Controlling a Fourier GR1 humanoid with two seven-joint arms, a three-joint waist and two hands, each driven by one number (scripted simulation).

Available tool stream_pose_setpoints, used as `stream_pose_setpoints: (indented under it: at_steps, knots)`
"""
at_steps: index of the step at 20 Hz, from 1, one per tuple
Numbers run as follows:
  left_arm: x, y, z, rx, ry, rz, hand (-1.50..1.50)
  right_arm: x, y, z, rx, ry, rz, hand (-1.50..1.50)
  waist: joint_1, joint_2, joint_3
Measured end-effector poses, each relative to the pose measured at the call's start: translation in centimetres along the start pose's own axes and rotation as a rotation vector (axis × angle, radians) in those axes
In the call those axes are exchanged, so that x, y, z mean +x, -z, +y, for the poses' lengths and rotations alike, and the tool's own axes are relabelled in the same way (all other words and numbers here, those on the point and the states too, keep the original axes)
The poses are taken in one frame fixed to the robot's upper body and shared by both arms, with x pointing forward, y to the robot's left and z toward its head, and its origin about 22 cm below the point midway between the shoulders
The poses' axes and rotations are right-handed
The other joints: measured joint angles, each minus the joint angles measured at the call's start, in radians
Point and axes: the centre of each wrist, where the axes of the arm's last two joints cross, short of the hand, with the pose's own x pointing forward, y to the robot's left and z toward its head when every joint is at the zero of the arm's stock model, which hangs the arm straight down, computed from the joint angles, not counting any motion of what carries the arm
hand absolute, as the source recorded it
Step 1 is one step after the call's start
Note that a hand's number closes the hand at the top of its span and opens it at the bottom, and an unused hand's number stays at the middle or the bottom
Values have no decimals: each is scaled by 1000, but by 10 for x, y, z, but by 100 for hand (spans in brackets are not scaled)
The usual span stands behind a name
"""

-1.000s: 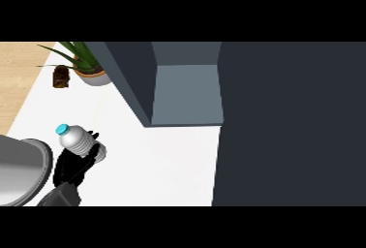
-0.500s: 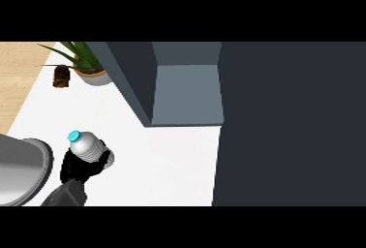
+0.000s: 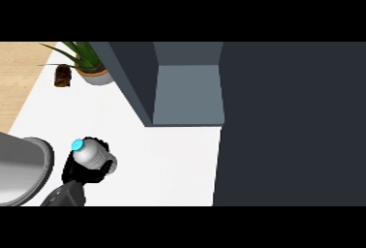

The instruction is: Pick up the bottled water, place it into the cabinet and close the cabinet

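One hand in view, one bottle. My left hand comes in from the lower left edge, forearm grey, fingers curled round the bottled water and clamped on it. Bottle is clear-grey with a bright cyan cap; cap end points up and left in the head view, body tilted, lower part hidden in my hand. It sits over the white tabletop, near the left edge, and I cannot tell whether it touches the surface.

Just left of the bottle, a large shiny metal rim, some pot or bowl, cut off by the view's left edge. It is close beside my hand; touching or not, cannot tell.

The cabinet stands open ahead and right of the bottle, well apart from it: dark grey side wall, lighter grey-blue inside. A big dark panel, likely the cabinet door, fills the whole right side of the view from top to bottom.

Far left corner: potted plant with green spiky leaves in a pale pot, and a small brown object just beside it, too small to identify. Wooden floor shows past the tabletop's left edge.

My right hand shows nowhere.
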Motion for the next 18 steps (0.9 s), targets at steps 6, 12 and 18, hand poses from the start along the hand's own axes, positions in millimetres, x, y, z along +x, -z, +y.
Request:
stream_pose_setpoints:
  at_steps: [6,12,18]
  knots:
    - [4,8,-10,-47,-58,8,150,0,-4,4,2,-1,2,-150,6,-3,1]
    - [14,20,-28,-106,-89,-1,150,-5,4,12,8,4,3,-150,12,-4,1]
    - [24,17,-58,-169,-68,-6,150,-1,2,11,16,14,7,-150,14,-5,1]
